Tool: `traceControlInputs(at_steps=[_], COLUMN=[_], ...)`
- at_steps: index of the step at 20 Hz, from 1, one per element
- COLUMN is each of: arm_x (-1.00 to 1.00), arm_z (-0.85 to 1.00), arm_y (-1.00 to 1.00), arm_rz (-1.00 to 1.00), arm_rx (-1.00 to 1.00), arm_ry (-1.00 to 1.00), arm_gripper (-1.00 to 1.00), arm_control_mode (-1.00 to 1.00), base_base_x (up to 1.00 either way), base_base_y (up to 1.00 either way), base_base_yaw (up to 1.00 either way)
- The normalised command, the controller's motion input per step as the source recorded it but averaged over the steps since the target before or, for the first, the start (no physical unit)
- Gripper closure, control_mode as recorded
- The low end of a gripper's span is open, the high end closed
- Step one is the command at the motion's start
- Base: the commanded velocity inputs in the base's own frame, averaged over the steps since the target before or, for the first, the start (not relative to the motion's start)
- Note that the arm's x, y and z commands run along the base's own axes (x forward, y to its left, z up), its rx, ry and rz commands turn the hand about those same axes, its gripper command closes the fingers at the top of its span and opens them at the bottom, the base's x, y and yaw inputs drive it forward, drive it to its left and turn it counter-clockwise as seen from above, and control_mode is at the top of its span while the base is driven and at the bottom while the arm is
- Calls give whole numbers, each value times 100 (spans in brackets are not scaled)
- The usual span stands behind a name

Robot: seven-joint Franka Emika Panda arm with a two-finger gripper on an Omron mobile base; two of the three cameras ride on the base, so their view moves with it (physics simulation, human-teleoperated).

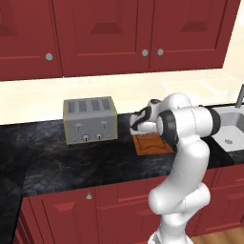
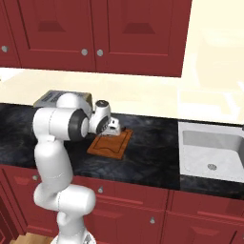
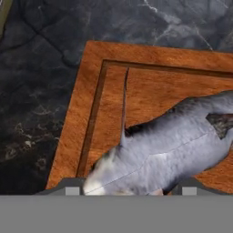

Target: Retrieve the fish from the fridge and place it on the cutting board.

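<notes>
Orange-brown wooden cutting board (image 3: 113,86), grooved near its rim, on black marbled bench (image 1: 52,157), centre of frame, bare stone around it. Silvery-grey fish (image 3: 168,145) lies across board, lower right in hand view, between tips of end effector (image 3: 129,189), not gripped. Silver four-slot toaster (image 1: 90,119) left, sink (image 2: 212,155) right.

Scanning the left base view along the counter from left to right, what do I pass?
Toaster → cutting board, partly under the robot's hand → sink at the right edge.
</notes>
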Motion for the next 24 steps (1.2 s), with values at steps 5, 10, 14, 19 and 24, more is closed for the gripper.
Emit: traceControlInputs(at_steps=[5, 10, 14, 19, 24], arm_x=[17, -22, -66, -61, 63], arm_z=[14, 93, 93, -19, -94], arm_y=[-10, 0, 6, 10, 1], arm_rz=[2, 0, 0, 2, 18], arm_rx=[1, 3, 0, -10, -23], arm_ry=[8, 1, 0, 6, 2], arm_gripper=[-100, -100, -100, -100, -100], arm_control_mode=[-100, -100, -100, -100, -100], base_base_x=[0, 0, 0, 0, 0], base_base_y=[0, 0, 0, 0, 0], base_base_yaw=[0, 0, 0, 0, 0])
